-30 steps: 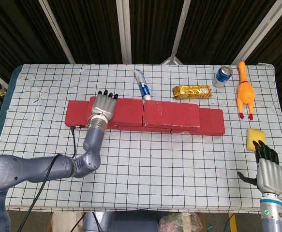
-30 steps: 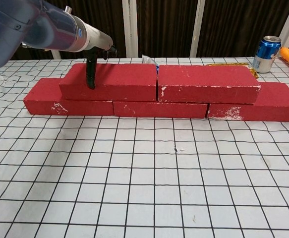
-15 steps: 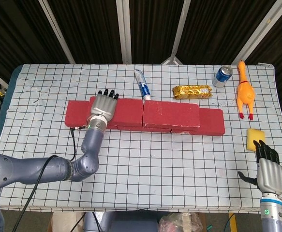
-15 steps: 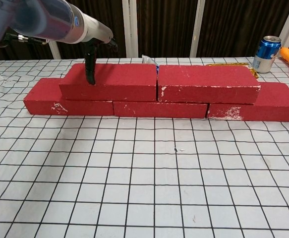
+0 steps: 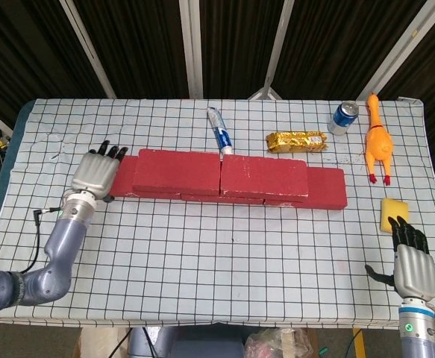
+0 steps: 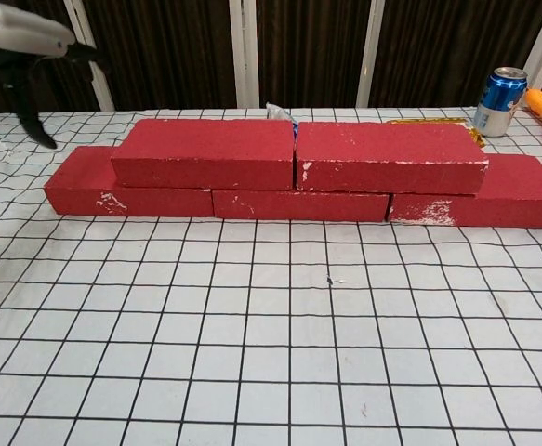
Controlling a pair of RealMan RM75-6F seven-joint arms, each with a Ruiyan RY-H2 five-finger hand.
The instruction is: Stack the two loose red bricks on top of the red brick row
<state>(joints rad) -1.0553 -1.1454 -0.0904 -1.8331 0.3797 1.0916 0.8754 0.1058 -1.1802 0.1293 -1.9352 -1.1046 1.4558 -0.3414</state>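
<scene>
Three red bricks form the bottom row (image 6: 298, 204) across the table's middle. Two more red bricks lie on top of it, end to end: the left upper brick (image 5: 178, 171) (image 6: 205, 151) and the right upper brick (image 5: 265, 176) (image 6: 389, 156). My left hand (image 5: 96, 172) hovers open over the row's left end, fingers spread, holding nothing; the chest view shows part of it (image 6: 31, 121) at the upper left. At the front right corner my right hand (image 5: 410, 262) is open and empty, near the yellow sponge.
Behind the bricks lie a toothpaste tube (image 5: 218, 132), a gold foil packet (image 5: 297, 140), a blue can (image 5: 343, 117) (image 6: 499, 100) and a rubber chicken (image 5: 377, 140). A yellow sponge (image 5: 393, 212) sits near the right edge. The checked tablecloth (image 5: 224, 253) spreads in front.
My left hand has lifted off the left upper brick and moved left, past the row's left end. The bricks and my right hand have not moved.
</scene>
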